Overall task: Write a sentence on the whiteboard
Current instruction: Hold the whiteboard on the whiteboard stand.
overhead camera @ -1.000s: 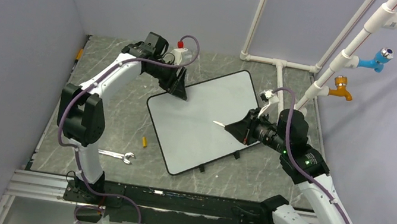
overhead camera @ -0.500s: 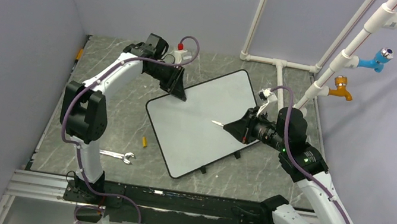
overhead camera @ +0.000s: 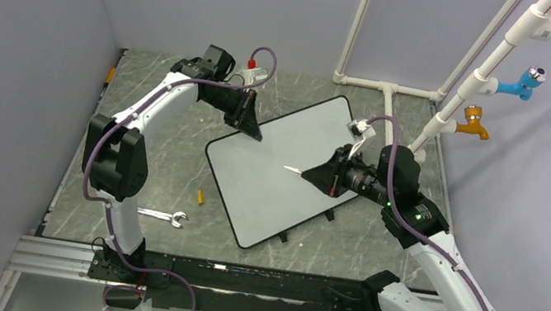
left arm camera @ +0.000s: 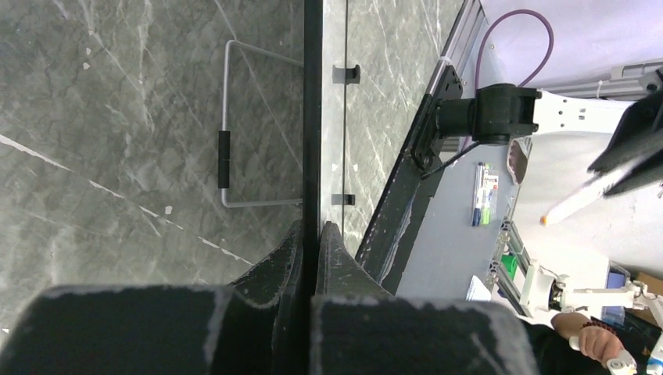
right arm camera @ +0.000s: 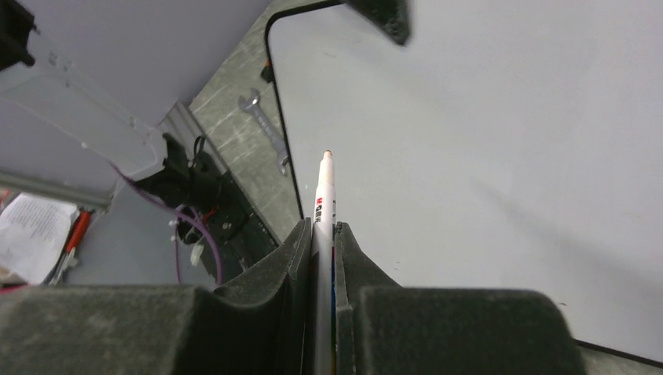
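Observation:
The whiteboard [overhead camera: 268, 179] lies tilted on the marble table, a glossy white board with a thin black frame. No sentence shows on its white face. My left gripper [overhead camera: 249, 128] is shut on the board's far left edge. In the left wrist view the gripper [left arm camera: 311, 227] pinches the black frame [left arm camera: 313, 117] edge-on. My right gripper [overhead camera: 317, 176] hovers over the middle of the board, shut on a white marker [overhead camera: 295, 170] that points left. The right wrist view shows the gripper [right arm camera: 322, 226] clamping the marker [right arm camera: 324, 195], its orange tip over the whiteboard [right arm camera: 485, 141].
A metal wrench [overhead camera: 162, 217] and a small orange cap [overhead camera: 200, 196] lie on the table left of the board. White pipes with a blue tap [overhead camera: 528, 81] and an orange tap [overhead camera: 474, 122] stand at the back right. Grey walls close in the left and rear.
The left gripper has closed onto the board's edge. The right arm has carried the marker a little to the left over the board.

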{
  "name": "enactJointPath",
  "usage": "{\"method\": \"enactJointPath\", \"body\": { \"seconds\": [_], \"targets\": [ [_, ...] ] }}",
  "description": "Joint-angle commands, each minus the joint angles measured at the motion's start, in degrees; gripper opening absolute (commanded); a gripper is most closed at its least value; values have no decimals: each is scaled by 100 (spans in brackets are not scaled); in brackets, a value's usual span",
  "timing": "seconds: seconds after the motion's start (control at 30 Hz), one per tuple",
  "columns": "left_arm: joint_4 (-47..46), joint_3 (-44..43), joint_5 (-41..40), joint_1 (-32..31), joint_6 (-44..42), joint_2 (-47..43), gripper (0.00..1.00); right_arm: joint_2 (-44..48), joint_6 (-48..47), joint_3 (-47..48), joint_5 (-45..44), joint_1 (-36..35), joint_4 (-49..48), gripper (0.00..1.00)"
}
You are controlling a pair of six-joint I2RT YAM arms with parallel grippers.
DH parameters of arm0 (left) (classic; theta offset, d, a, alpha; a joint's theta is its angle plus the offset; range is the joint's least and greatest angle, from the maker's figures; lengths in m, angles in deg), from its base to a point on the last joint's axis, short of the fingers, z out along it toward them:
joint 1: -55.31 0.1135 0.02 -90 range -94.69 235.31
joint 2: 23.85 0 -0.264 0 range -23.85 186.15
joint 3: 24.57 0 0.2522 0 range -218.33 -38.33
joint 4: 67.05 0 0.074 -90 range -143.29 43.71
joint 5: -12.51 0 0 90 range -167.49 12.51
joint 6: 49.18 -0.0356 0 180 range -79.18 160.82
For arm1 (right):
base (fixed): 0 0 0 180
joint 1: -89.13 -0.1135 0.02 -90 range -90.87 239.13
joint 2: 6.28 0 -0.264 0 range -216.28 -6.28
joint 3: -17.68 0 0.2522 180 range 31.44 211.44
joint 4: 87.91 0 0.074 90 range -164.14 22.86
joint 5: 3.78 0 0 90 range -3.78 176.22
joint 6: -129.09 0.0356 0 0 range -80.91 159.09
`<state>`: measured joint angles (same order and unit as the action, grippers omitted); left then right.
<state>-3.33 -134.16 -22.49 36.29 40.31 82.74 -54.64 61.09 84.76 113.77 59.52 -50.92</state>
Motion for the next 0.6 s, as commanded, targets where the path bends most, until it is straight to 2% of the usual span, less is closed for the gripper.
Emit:
{"method": "enactJointPath", "body": {
  "seconds": [0.0, 0.13, 0.37, 0.57],
  "targets": [
    [-370, 49, -1006, -223, -101, -493, 0, -132, -265, 271, -428, -659, -396, 0],
    [-331, 84, -1478, -512, -49, -624, 0, -622, -548, 731, -1875, -1675, -33, 0],
    [-265, 45, -2102, -628, 299, -767, 0, -1396, -764, 1326, -2944, -2596, -31, 0],
    [-696, 475, -2408, -710, 499, -984, 0, -2140, -858, 1909, -4014, -3337, 227, 0]
  ]
}}
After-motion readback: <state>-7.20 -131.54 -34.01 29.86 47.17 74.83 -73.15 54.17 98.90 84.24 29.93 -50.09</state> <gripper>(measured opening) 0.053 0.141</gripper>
